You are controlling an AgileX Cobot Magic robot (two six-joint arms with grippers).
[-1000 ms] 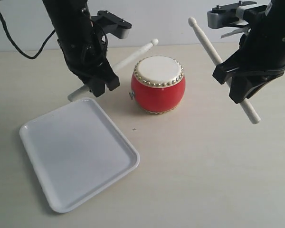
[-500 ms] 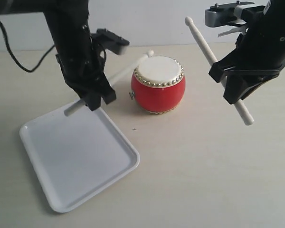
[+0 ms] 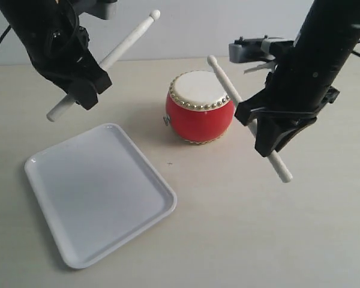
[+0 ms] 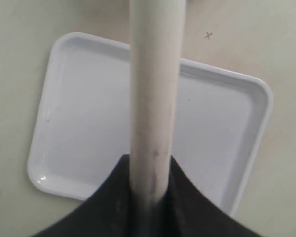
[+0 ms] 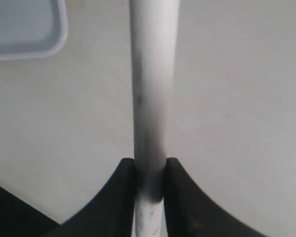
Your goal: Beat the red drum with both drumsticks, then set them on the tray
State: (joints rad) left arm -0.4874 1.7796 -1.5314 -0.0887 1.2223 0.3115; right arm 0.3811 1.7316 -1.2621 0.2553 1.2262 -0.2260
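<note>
The red drum [image 3: 199, 114] stands upright at mid-table, its cream head facing up. My left gripper [image 3: 83, 96] hangs high at the far left, shut on a drumstick [image 3: 123, 43] that slants up to the right, clear of the drum. In the left wrist view this drumstick [image 4: 155, 98] crosses above the white tray [image 4: 64, 49], held in the left gripper [image 4: 150, 170]. My right gripper [image 3: 265, 139] is shut on the other drumstick [image 3: 228, 87], whose tip lies by the drum's far right rim; contact cannot be told. The right gripper [image 5: 150, 165] clamps its drumstick [image 5: 153, 74].
The tray [image 3: 66, 252] lies empty on the pale table [image 3: 270, 240], front left of the drum. A small cross mark [image 3: 169, 163] sits on the table between tray and drum. A tray corner [image 5: 59, 29] shows in the right wrist view.
My left arm has risen and swung left, carrying its drumstick away from the drum. My right arm has come down and left, bringing its drumstick's tip to the drum's rim.
</note>
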